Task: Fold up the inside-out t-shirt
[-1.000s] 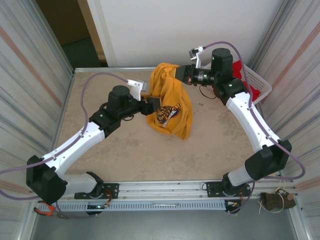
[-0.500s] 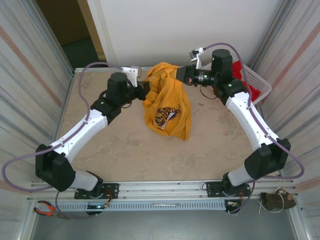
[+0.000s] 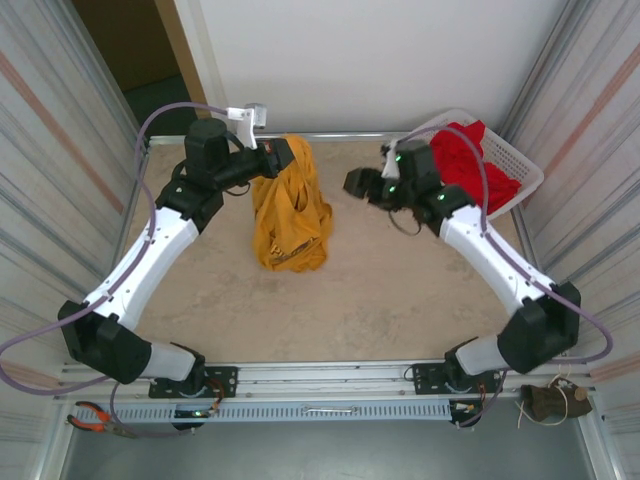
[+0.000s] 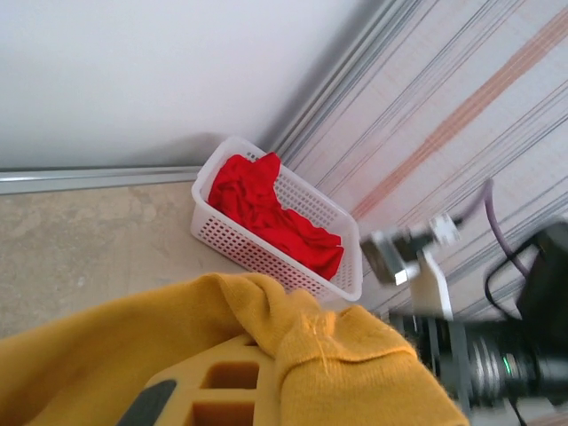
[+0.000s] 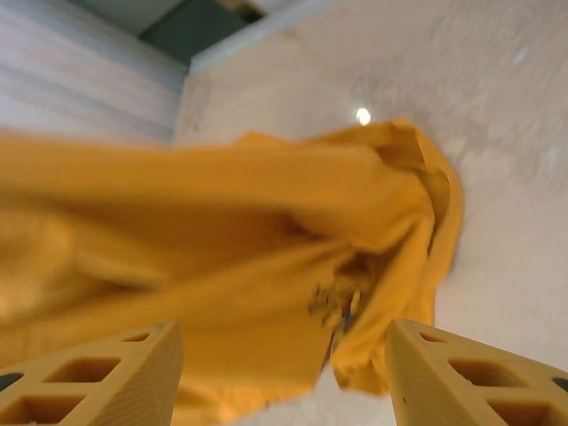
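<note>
At the far left of the table [image 3: 390, 290], raised:

1. Left gripper [image 3: 283, 159]. Jaws together, clamped on a bunched fold at the top of the t-shirt [image 3: 290, 212]. In the left wrist view, yellow cloth lies draped over one finger [image 4: 213, 395] and hides its tip.

2. Right gripper [image 3: 353, 182]. Jaws apart, holding nothing and touching nothing. It sits near the middle of the far edge, to the right of the t-shirt, aimed toward it across a strip of bare table. In the right wrist view, both fingers [image 5: 98, 373] stand wide at the lower corners, with the t-shirt [image 5: 266, 222] beyond them and clear of both.

3. T-shirt. Mustard yellow, hanging from the left gripper as a crumpled column. Its lower end looks to rest bunched on the table at far centre-left. A scrap of dark print [image 5: 331, 302] shows among the folds in the right wrist view; the print is too blurred to read.

4. Basket [image 3: 524, 168]. White plastic lattice at the far right corner, well apart from the t-shirt. It is also seen from the left wrist [image 4: 266, 259].

5. Red garment [image 3: 476, 160]. Heaped in the basket.
</note>
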### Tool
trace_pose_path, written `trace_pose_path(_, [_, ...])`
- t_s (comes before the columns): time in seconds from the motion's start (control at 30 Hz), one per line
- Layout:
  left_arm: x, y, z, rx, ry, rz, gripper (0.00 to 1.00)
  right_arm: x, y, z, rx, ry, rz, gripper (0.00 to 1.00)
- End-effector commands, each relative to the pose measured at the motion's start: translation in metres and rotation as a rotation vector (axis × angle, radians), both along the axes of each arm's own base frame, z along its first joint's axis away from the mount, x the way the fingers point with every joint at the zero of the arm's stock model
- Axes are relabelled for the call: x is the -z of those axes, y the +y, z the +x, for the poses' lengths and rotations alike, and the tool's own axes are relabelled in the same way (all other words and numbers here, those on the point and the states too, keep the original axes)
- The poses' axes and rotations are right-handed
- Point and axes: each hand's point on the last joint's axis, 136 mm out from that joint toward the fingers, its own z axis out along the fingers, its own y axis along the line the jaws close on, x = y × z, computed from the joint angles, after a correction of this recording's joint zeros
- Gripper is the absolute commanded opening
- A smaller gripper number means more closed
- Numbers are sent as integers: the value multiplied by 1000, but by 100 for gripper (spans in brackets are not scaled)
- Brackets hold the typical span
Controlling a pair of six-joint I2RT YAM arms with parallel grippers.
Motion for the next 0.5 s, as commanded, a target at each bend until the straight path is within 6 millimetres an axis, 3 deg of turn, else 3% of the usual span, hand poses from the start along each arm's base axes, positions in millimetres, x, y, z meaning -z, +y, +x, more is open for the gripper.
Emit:
trace_pose_path(0.0, [-20, -2, -7, 36, -9, -30, 0, -20, 2, -14, 121, -155, -103, 60])
trace_pose_path(0.1, [-20, 0, -7, 24, -4, -17, 0, -26, 26, -26, 108, -212, -139, 68])
trace_pose_path(0.23, [-21, 1, -9, 22, 5, -24, 0, -36, 50, -28, 88, -261, -180, 71])
trace_pose_path(0.3, [-22, 1, -9, 23, 4, -27, 0, -32, 54, -20, 97, -256, -210, 70])
trace_pose_path(0.47, [-27, 4, -11, 9, 0, -31, 0, -15, 49, 4, 141, -213, -261, 54])
